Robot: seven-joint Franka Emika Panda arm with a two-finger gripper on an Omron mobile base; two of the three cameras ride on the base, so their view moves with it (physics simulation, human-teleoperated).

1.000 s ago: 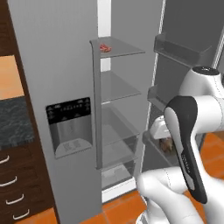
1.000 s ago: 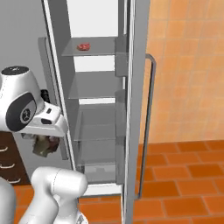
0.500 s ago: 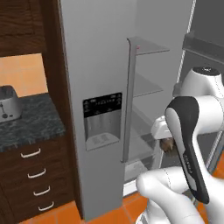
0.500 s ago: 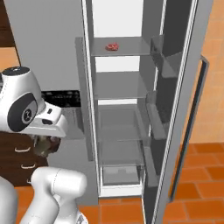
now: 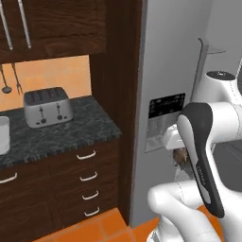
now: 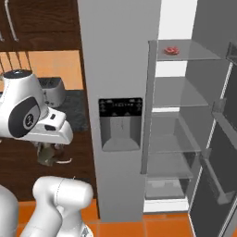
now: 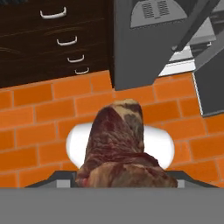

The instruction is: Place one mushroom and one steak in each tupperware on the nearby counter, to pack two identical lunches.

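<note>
A slab of dark red, marbled steak (image 7: 116, 140) hangs down from my gripper (image 6: 47, 149), which is shut on it and held low in front of my body. From the left base view the same steak (image 5: 181, 157) peeks out behind my forearm. A second small red steak (image 6: 172, 49) lies on the top glass shelf of the open fridge. The dark marbled counter (image 5: 71, 132) stretches to the left above brown drawers. The mushroom is out of view.
A silver toaster (image 5: 47, 107) stands on the counter, and a white tupperware (image 5: 3, 135) is cut off by the left edge. The grey fridge with its dispenser panel (image 6: 120, 122) stands between counter and open shelves; its door (image 6: 217, 139) is swung open on the right. Orange tile floor (image 7: 39, 109) lies below.
The whole picture has slid: the base has swung left, bringing counter and toaster into view and pushing the fridge shelves to the right. The steak stays in the gripper.
</note>
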